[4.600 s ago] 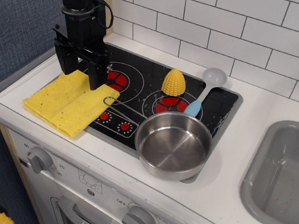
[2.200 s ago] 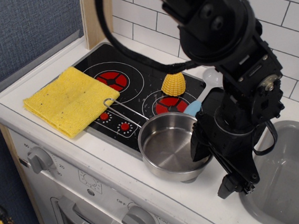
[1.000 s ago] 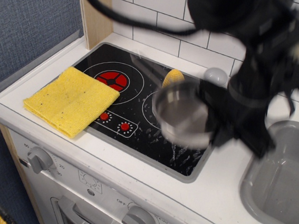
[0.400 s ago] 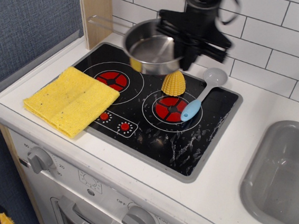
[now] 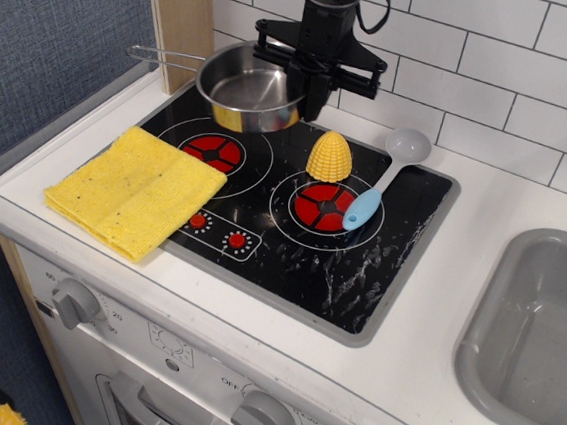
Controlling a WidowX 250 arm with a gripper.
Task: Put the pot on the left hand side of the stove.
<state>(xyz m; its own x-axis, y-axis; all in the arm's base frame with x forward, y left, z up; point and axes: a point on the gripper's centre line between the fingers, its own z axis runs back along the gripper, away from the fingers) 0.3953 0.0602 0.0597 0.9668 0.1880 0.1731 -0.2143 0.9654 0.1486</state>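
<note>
The shiny steel pot hangs in the air above the back left of the black stove, over the far edge of the left burner. Its thin wire handle points left. My gripper comes down from the top of the view and is shut on the pot's right rim. The pot is slightly tilted and looks clear of the stove surface. The fingertips are partly hidden behind the rim.
A yellow cloth lies left of the stove, overlapping its edge. A yellow toy corn and a blue-handled grey spoon sit by the right burner. A grey sink basin is at the right. A wooden post stands behind the pot.
The pot was lifted from the front right of the stove and carried up and left. In the last moment it moved further left and lower, toward the left burner.
</note>
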